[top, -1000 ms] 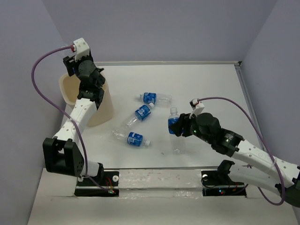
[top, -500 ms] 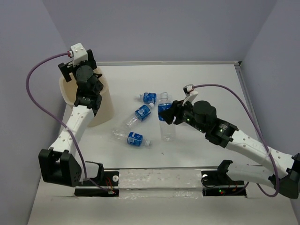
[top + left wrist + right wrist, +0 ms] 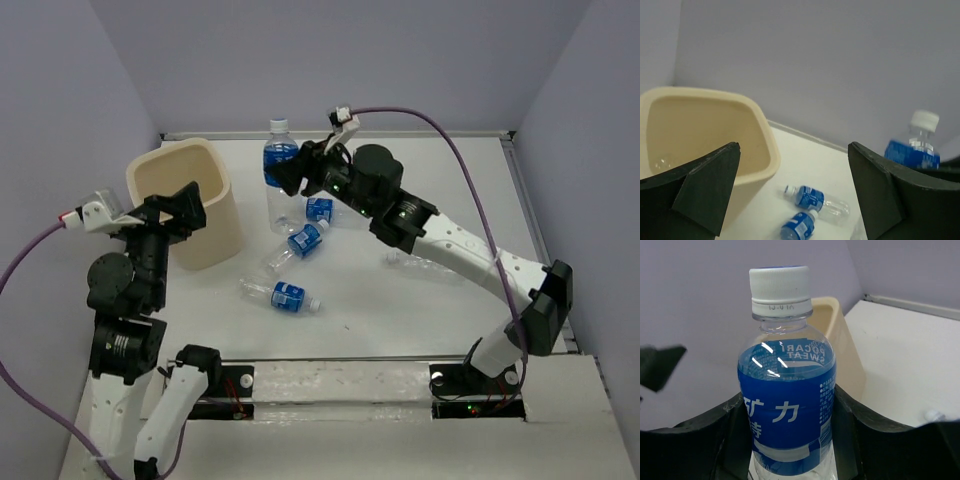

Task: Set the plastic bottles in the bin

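Our right claw is clamped on an upright bottle and holds it in the air near the bin, off to the bin's right and not yet over the rim. Our left claw hangs at the bin's near side, jaws wide apart and nothing between them. Four more bottles lie flat on the tabletop: the far bottle, the middle bottle, the near bottle and a clear one at the right. Something clear glints inside the bin, but we cannot tell how many bottles are in it. By our reckoning the job is under way, not finished: one bottle to drop, four to fetch.
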{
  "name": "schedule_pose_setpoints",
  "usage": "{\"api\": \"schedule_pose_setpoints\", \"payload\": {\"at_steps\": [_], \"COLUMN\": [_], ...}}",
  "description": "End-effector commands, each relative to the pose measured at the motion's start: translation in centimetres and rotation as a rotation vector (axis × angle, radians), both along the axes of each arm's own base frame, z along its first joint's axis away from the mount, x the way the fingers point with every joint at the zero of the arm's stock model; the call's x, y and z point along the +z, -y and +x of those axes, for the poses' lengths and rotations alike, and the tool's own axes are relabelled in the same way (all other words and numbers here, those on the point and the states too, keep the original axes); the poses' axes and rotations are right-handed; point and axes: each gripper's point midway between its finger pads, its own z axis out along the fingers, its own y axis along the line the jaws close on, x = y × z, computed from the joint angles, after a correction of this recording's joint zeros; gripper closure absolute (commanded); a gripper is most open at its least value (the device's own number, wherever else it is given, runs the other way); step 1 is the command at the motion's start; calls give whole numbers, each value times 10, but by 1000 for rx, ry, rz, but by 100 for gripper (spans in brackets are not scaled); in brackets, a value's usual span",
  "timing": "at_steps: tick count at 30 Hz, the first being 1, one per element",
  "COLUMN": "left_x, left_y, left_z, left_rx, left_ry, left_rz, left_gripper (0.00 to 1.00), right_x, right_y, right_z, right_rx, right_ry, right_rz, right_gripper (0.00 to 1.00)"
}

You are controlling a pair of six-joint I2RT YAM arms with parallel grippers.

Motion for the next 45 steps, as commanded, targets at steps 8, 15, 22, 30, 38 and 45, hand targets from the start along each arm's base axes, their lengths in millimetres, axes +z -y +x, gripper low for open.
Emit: {"api": "schedule_pose_setpoints", "payload": {"at_steps": [8, 15, 22, 30, 38, 45], "left_x": [-27, -50, -43, -45, -62, -130], "left_y": [-4, -14, -19, 7, 70, 138], "left_z": [-84, -88, -93, -84, -54, 0], "left_rx": [-72, -30, -19, -137, -411, -622], "left_ry": [-24, -70, -45, -70, -183, -391], "left_rz": [-159, -135, -114, -70, -5, -11], "left_gripper": [1, 1, 1, 1, 1, 1], "right_x": [122, 100, 60, 79, 115, 15], "right_y": [-88, -156, -185, -176, -81, 73], "right_z": [52, 69, 72, 44, 22, 30], "right_rx": [45, 131, 153, 195, 142, -142], "right_ry": [259, 404, 418, 450, 402, 139], "right_rz": [300, 360, 382, 312, 278, 95], "right_gripper": [69, 66, 54, 3, 12, 21]}}
